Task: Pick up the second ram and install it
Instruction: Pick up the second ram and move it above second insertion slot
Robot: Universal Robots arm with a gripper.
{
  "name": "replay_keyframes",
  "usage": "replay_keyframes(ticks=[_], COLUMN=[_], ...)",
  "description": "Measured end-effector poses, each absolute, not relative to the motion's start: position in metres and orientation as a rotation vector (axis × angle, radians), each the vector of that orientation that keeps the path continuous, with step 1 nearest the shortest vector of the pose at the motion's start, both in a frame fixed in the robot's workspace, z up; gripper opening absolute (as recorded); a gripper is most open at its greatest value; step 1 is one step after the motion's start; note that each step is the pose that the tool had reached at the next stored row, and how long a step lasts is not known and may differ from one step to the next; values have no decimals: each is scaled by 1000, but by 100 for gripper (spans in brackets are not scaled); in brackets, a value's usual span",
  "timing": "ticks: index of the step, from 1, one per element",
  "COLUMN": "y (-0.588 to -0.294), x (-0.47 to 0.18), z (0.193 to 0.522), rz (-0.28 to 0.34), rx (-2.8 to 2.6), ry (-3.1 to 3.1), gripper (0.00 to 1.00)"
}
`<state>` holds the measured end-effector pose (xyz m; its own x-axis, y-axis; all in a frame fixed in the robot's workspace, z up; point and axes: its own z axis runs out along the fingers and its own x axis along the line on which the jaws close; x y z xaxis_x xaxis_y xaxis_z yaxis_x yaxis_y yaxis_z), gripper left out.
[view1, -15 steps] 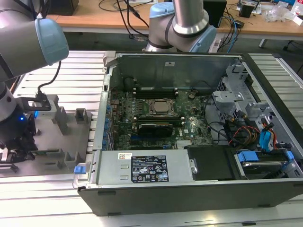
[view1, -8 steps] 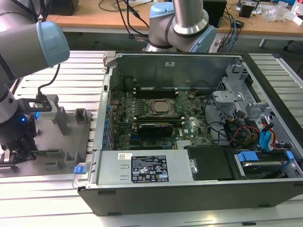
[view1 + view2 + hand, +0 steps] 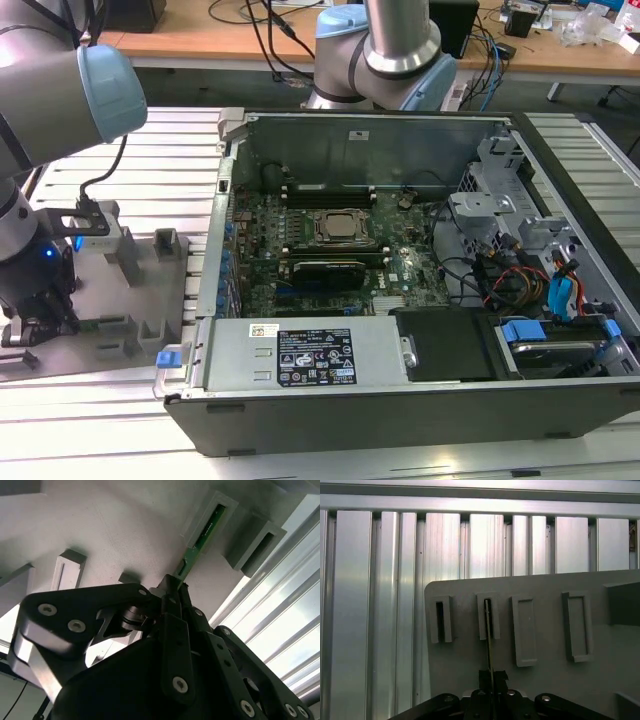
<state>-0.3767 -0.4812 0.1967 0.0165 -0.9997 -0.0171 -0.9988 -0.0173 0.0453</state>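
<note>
The second ram is a thin green board standing on edge in a slot of the grey plastic tray. In the first wrist view the ram appears as a thin line rising from the tray's second slot. My gripper is shut on the stick's near end, with its black fingers pressed together around it. In the exterior view my gripper hangs low over the tray, at the exterior view's left, beside the open computer case.
The motherboard lies inside the case with long black slots above and below the processor. Cables and drive bays crowd the case's right side. Ribbed aluminium table slats surround the tray. A second arm's base stands behind the case.
</note>
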Motion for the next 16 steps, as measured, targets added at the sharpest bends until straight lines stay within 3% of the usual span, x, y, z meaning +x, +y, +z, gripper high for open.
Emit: replay_keyframes(ticks=[16], y=[-481], x=[-377], z=[205], rz=[-68], rx=[2224], ry=[-2187], gripper=[14])
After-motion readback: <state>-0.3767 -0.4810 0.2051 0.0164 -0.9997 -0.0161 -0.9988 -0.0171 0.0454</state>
